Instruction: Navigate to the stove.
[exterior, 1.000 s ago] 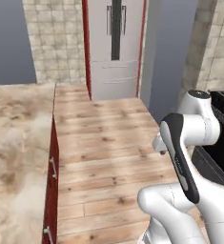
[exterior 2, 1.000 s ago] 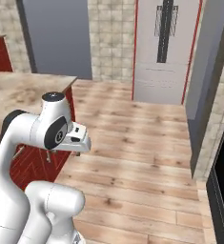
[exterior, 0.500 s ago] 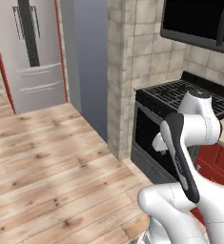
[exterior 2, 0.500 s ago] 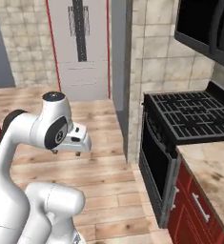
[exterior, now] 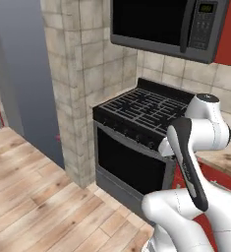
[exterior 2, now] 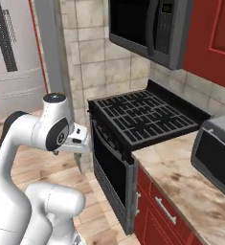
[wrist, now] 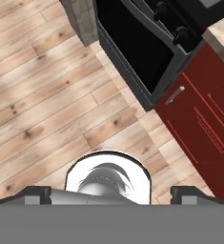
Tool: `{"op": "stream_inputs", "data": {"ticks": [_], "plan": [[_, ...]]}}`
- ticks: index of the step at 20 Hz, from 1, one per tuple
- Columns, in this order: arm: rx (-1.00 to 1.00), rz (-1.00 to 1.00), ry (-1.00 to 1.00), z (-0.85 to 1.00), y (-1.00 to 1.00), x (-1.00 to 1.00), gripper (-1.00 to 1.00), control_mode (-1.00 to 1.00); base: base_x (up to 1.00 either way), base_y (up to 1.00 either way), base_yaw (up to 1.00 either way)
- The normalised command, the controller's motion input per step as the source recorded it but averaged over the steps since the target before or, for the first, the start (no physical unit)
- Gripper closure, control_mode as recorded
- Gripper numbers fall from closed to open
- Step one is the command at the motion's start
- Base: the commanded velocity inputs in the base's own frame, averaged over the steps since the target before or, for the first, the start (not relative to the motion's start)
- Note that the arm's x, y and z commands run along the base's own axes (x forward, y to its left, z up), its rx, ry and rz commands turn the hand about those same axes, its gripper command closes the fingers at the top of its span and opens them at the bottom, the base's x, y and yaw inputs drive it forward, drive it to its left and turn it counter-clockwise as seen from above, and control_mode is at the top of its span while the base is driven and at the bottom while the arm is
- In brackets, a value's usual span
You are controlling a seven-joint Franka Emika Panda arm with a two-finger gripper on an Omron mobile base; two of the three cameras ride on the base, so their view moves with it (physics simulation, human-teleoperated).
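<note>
**Robot arm beside a black stove in a tiled kitchen corner**

The left base view shows the stove (exterior: pixel 136 133) from its front right: grey grates on top, a row of knobs along the front edge and a dark oven door below. A microwave (exterior: pixel 168 24) hangs on the tiled wall above it, and a tiled pillar (exterior: pixel 72 88) stands just beside the stove's left side. Wooden floor (exterior: pixel 33 197) spreads out in front.

The right base view looks from the arm's other side and adds what the first lacks: a marble tabletop (exterior 2: pixel 190 191) touching the stove's right side, red cabinets (exterior 2: pixel 162 210) under it with metal handles, a red wall cabinet (exterior 2: pixel 212 38) beside the microwave, a grey appliance (exterior 2: pixel 217 153) sitting on the tabletop, and a pale fridge (exterior 2: pixel 13 52) far to the left.

The hand view looks straight down at the floor, with the oven door (wrist: pixel 137 52), two knobs (wrist: pixel 173 21) and a red cabinet front at its upper right.

The hand (exterior 2: pixel 80 142) hangs high in front of the stove's right front corner, near the oven door but apart from it, pointing down at the floor. The arm is folded tightly, with the elbow raised high. The fingertips (wrist: pixel 37 194) barely rise above the lower edge of the hand view, set wide apart, with nothing between them.
</note>
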Motion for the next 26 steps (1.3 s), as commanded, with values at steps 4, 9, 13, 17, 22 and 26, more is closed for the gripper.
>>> {"op": "stream_inputs", "data": {"ticks": [4, 9, 13, 17, 22, 26], "plan": [[0.00, 0.00, 0.00, 0.00, 0.00, 0.00, -1.00, 1.00, 0.96, 0.08, -0.47], [0.00, 0.00, 0.00, 0.00, 0.00, 0.00, -1.00, 1.00, 0.91, 0.22, -0.44], [0.00, 0.00, 0.00, 0.00, 0.00, 0.00, -1.00, 1.00, 0.68, 0.24, -0.40], [0.00, 0.00, 0.00, 0.00, 0.00, 0.00, -1.00, 1.00, 0.48, 0.27, -0.38], [0.00, 0.00, 0.00, 0.00, 0.00, 0.00, -1.00, 1.00, 0.38, 0.18, -0.38], [0.00, 0.00, 0.00, 0.00, 0.00, 0.00, -1.00, 1.00, 0.38, 0.21, -0.38]]}}
